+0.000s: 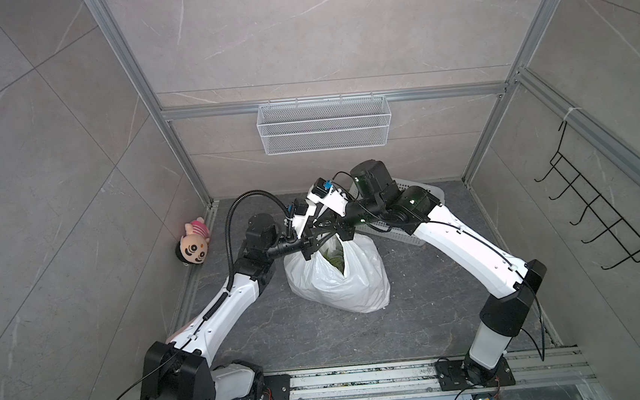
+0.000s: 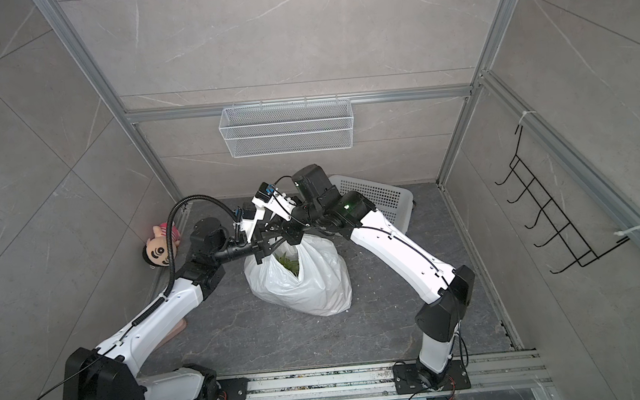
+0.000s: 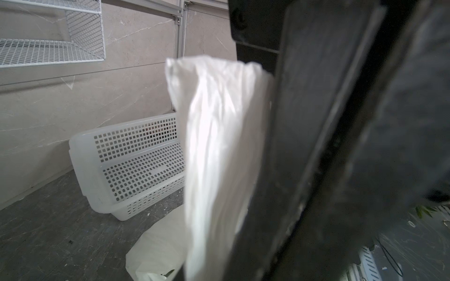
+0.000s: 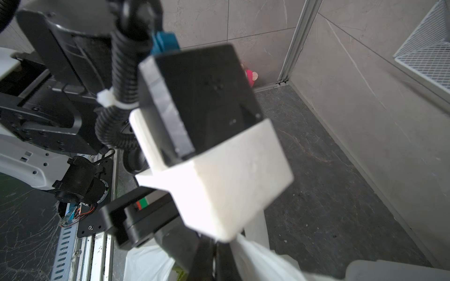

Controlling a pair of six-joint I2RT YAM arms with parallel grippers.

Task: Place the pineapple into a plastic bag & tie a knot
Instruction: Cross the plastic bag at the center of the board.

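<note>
Count: we log two arms, one plastic bag [image 1: 340, 285], one perforated basket [image 1: 423, 196], one wire mesh basket [image 1: 324, 126], one plush toy [image 1: 195, 242] and one black hook rack [image 1: 600, 210]

The bag stands on the dark floor between the two arms, with its mouth gaping upward. Contents: the pineapple [image 1: 334, 258], of which we see only green leaves, in both top views [image 2: 288, 264]

At the bag's top, the left gripper [image 1: 310, 245] sits at the left edge. The right gripper [image 1: 342, 232] sits at the right peak, where the film is drawn up to it. The right fingers are together, pinching bag film. We cannot tell how the left fingers stand. Only the left wrist view shows a handle strip [image 3: 219, 146] lying against one dark finger [image 3: 316, 121]; the other finger is out of sight. The right wrist view is mostly blocked by the left arm's camera housing, with bag film [image 4: 263, 258] showing beneath it

Behind the bag to the right, the perforated basket sits tilted; the left wrist view shows its holed inside [image 3: 136, 155]. The plush toy lies left of the bag, against the wall. Beyond the bag, the mesh basket hangs on the back wall. The rack hangs on the right wall
</note>
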